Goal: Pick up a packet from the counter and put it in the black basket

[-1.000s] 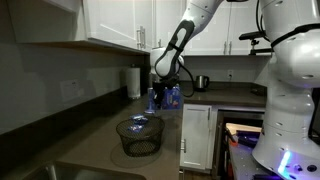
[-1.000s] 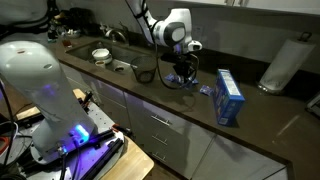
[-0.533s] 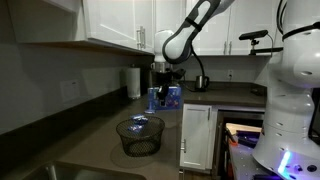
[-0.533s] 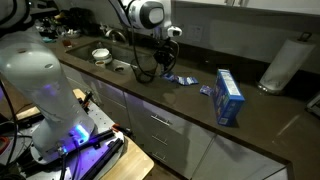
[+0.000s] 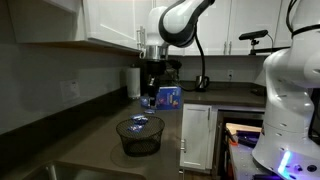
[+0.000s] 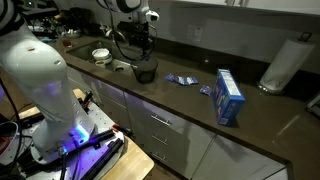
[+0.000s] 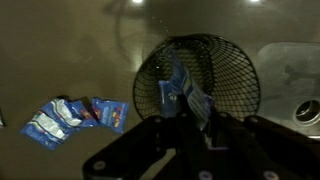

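Black wire mesh forms the round black basket (image 5: pixel 139 136) (image 6: pixel 145 71) (image 7: pixel 205 78), which stands on the dark counter (image 5: pixel 88 142) (image 6: pixel 190 103) (image 7: pixel 60 50) close to its front edge. The white arm (image 5: pixel 183 18) (image 6: pixel 122 5) reaches in from above, bends at a rounded joint and turns its wrist straight down, so the gripper (image 5: pixel 151 93) (image 6: pixel 140 46) (image 7: pixel 188 113) hangs vertically over the basket, clear of its rim in both exterior views. In the wrist view the camera looks down past the dark fingers (image 7: pixel 163 125) into the basket's open mouth, and a blue-and-white packet (image 7: pixel 184 90) is pinched between them, held upright above the mesh bowl and not yet lying inside it. More loose packets (image 6: pixel 181 80) (image 7: pixel 76 117) lie flat on the counter just beside the basket, between it and a blue box (image 6: pixel 229 97) (image 5: pixel 168 97) that stands on end nearer the front edge. A paper towel roll (image 5: pixel 133 82) (image 6: pixel 284 62) stands upright at the back edge against the wall, well apart from the basket. White cabinet fronts (image 6: pixel 160 130) run below the counter's front edge.
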Controlling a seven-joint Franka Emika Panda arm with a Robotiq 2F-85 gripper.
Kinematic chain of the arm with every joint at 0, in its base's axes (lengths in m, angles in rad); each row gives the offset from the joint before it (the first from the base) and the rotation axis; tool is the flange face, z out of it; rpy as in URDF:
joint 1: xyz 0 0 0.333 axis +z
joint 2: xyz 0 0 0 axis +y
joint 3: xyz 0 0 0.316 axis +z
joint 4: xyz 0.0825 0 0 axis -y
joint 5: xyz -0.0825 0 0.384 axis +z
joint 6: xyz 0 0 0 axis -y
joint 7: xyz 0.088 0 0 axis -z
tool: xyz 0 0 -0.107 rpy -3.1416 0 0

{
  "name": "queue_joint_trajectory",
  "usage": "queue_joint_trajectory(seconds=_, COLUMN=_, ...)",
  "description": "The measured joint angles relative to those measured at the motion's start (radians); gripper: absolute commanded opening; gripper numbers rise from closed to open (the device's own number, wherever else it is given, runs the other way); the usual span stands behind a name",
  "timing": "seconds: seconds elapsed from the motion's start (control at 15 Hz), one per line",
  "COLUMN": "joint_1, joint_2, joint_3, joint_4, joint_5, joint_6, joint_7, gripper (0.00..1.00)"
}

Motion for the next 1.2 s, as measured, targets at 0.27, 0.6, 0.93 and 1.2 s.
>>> queue_joint_trajectory(seconds=0.27, joint_1=0.056, joint_2=0.005, joint_3=0.021, joint_4=0.002, joint_5=0.075, joint_6=0.005, joint_7=-0.058, gripper=0.47)
queue_joint_trajectory(seconds=0.6, joint_1=0.056, joint_2=0.018, joint_3=0.011, joint_4=0.02, joint_5=0.104, joint_6=-0.011, joint_7=-0.095, gripper=0.8)
queue_joint_trajectory(seconds=0.93, joint_1=0.001, joint_2=0.004, joint_3=-0.028, joint_4=0.053, joint_5=0.064, joint_6=-0.108, joint_7=-0.096, gripper=1.0)
queue_joint_trajectory(seconds=1.2, joint_1=-0.04, joint_2=-0.033, joint_3=-0.062, joint_4=0.06, joint_5=0.044, joint_6=-0.233, joint_7=-0.115, gripper=1.0)
